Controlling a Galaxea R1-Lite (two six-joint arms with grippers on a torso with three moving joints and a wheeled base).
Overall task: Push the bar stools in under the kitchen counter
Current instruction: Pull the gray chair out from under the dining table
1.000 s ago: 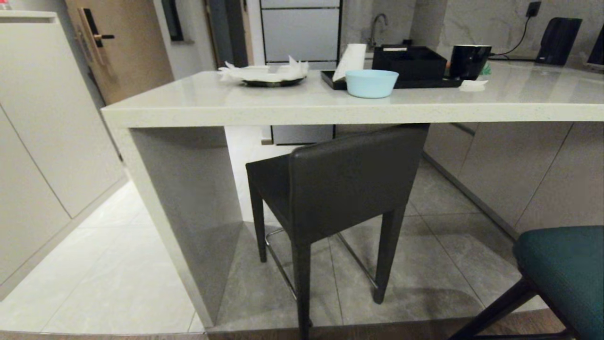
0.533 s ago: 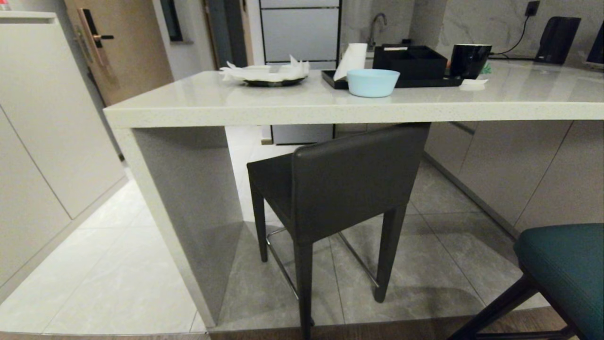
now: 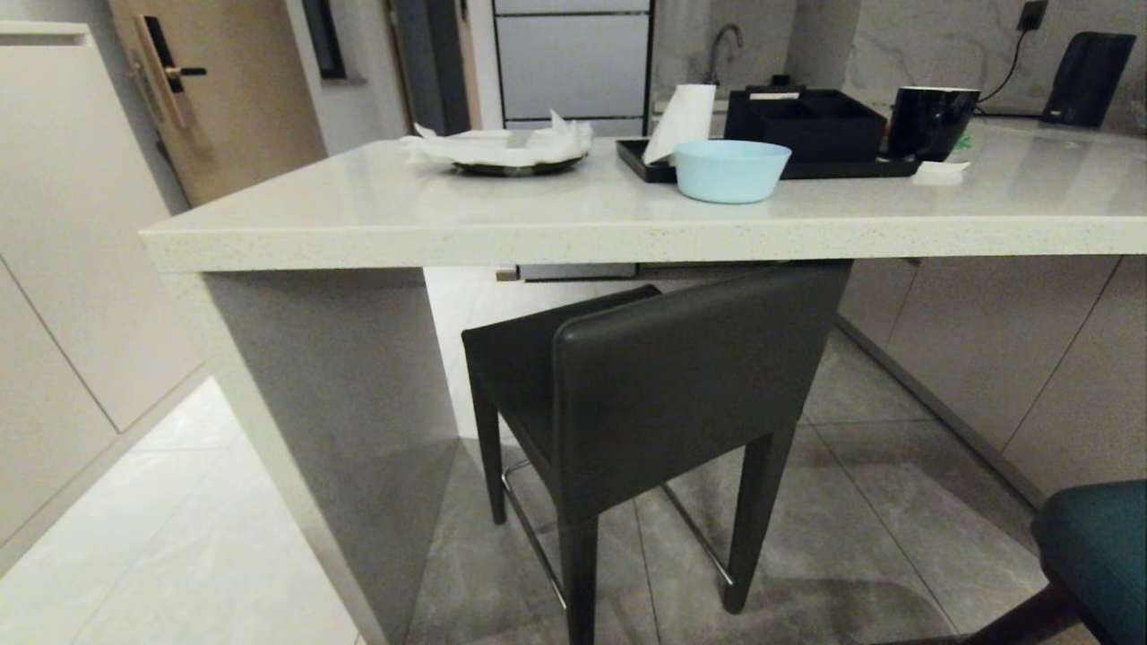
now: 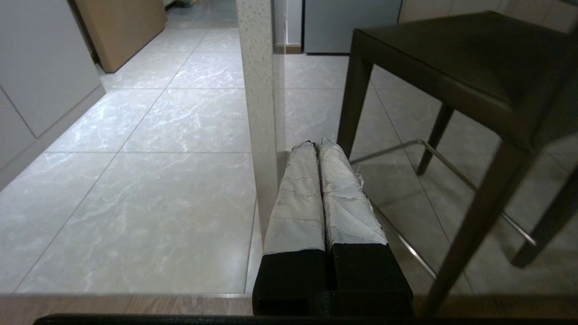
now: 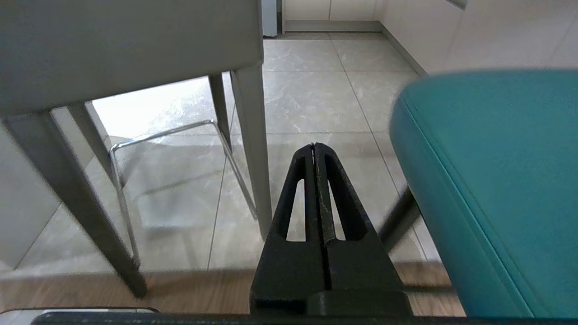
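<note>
Left hand (image 4: 316, 144) closed low over grey floor tiles (image 4: 149, 180)

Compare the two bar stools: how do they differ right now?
The dark grey stool has a flat rectangular back and stands at the kitchen counter, seat beneath the worktop. The teal stool is a different colour and stands apart from the counter, not pushed in. Both have dark legs.
</note>
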